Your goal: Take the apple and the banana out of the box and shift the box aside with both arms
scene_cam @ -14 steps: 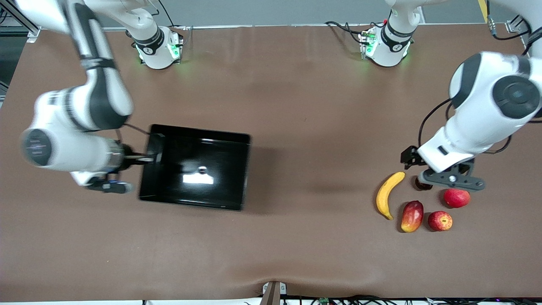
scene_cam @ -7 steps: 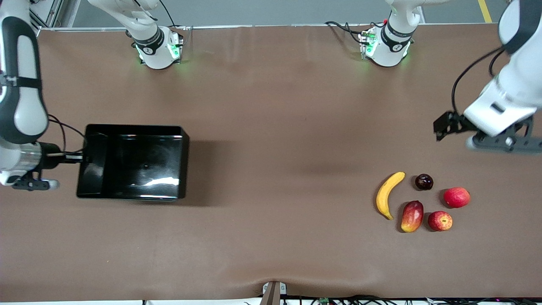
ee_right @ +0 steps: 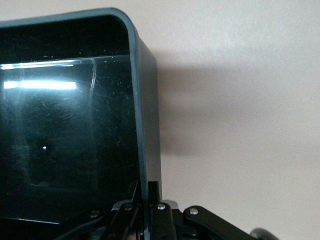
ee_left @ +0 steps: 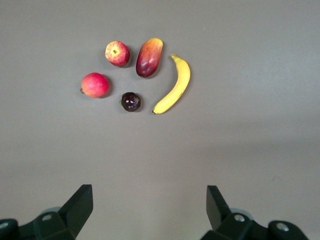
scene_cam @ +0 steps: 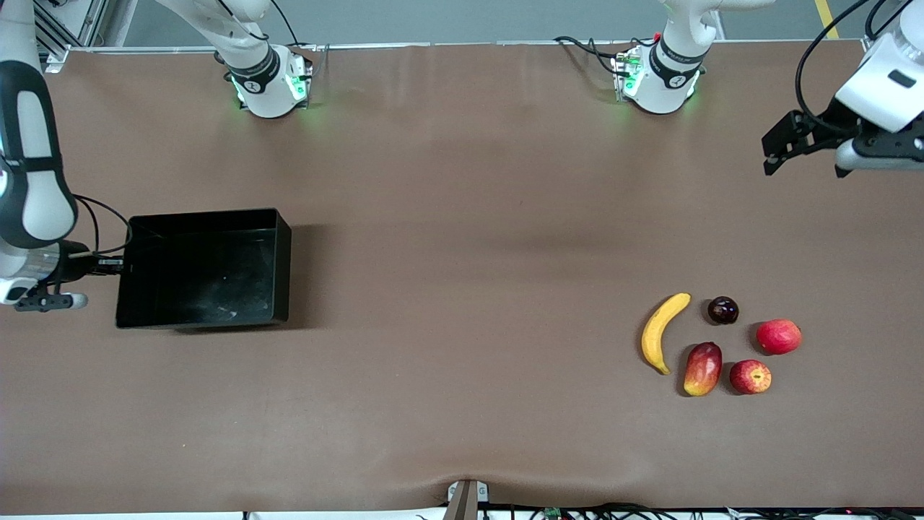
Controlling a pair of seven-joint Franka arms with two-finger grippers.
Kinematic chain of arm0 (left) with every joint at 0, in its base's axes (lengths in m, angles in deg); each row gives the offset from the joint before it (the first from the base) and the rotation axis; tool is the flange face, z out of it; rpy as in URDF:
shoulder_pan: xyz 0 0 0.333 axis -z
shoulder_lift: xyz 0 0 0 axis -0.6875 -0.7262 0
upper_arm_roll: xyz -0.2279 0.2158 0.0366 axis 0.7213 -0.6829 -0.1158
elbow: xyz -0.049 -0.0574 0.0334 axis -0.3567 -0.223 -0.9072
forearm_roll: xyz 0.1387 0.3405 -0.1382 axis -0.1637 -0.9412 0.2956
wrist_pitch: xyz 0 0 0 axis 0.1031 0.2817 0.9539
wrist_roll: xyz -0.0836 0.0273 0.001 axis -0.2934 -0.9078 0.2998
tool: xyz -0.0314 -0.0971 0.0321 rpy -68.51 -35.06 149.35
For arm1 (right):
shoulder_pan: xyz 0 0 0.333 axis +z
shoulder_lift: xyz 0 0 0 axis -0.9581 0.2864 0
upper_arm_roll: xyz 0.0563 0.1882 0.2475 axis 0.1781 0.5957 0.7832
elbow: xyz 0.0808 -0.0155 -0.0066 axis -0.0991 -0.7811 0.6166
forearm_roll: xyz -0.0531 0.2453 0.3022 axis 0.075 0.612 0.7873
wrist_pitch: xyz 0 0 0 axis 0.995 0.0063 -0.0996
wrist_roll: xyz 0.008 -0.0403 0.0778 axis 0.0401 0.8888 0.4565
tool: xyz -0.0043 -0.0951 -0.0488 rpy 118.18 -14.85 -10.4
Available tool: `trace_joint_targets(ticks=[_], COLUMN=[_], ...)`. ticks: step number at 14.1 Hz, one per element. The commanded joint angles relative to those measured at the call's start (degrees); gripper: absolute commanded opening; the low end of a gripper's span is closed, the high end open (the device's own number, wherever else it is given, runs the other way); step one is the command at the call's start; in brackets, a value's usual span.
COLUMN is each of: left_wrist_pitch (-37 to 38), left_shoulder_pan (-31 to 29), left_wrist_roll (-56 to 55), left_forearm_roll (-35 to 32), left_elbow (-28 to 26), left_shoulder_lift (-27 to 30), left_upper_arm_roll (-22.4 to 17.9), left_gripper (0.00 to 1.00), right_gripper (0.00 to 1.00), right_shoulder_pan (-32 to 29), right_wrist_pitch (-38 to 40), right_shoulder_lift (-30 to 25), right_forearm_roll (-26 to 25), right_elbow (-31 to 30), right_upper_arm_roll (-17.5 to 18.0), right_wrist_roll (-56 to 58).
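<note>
The black box (scene_cam: pixel 203 269) lies toward the right arm's end of the table. My right gripper (scene_cam: pixel 115 264) is shut on its end wall (ee_right: pixel 145 115), one finger inside and one outside (ee_right: pixel 148 192). The yellow banana (scene_cam: pixel 660 332) and the red apple (scene_cam: pixel 750 376) lie in a cluster toward the left arm's end, the apple nearest the front camera. My left gripper (scene_cam: pixel 881 157) hangs open and empty high over the bare table near that end, apart from the fruits. From the left wrist, banana (ee_left: pixel 175 85) and apple (ee_left: pixel 117 53) lie past the spread gripper (ee_left: pixel 150 192).
Three more fruits share the cluster: a red-yellow mango (scene_cam: pixel 702 368) beside the banana, a round red fruit (scene_cam: pixel 778 336), and a small dark plum (scene_cam: pixel 722 310) farthest from the front camera. Both arm bases (scene_cam: pixel 267 79) stand along the table's edge with the robots.
The right arm has drawn the box toward its end of the table, still gripping the wall. The left gripper has risen from high above the dark plum and swung away toward the table's end.
</note>
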Motion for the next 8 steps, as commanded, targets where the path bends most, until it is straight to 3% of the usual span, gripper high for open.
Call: trace_joint_targets(ticks=[1,8], left_wrist_pitch=[0.52,0.61], left_shoulder_pan=[-0.24,-0.42], left_wrist_roll=[0.95,-0.19], left_forearm_roll=[1.58,1.41], left_elbow=[-1.93,-0.17], left_shoulder_lift=[1.37,-0.56], left_upper_arm_roll=[-0.42,-0.5], left_gripper=[1.0,1.0], right_gripper=[0.0,0.0], right_shoulder_pan=[-1.6,-2.91], right_wrist_pitch=[-1.58,-3.16], right_shoulder_lift=[1.11,2.17], right_forearm_roll=[-0.26,-0.09], right_elbow=[-0.37,-2.92], right_upper_arm_roll=[1.33,1.42], right_wrist_roll=[1.42,-3.94])
